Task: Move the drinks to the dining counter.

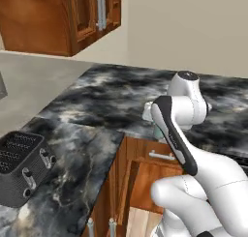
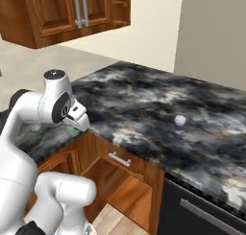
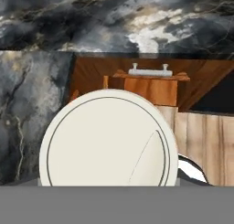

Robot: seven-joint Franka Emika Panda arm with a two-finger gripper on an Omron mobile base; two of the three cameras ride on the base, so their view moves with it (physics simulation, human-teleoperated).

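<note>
A pale green cup [image 1: 158, 132] [image 2: 71, 130] hangs under my hand, just off the corner of the dining counter [image 1: 111, 98] [image 2: 144, 97]. Its round white lid [image 3: 109, 141] sits very close in the hand view and hides the fingertips. My gripper [image 1: 154, 125] [image 2: 75, 126] is shut on this cup. A purple-blue cup with a white lid [image 2: 180, 123] stands upright on the black marble of the dining counter, well to the right of my hand. Under the held cup I see wooden cabinet fronts and floor.
A dark grey toaster [image 1: 22, 166] stands on the nearer marble counter at the left. A wooden drawer [image 2: 120, 179] [image 1: 147, 175] stands shut under the counter corner. Wooden wall cabinets [image 1: 63, 18] [image 2: 62, 11] hang above. A dark appliance front [image 2: 202, 210] is at the lower right.
</note>
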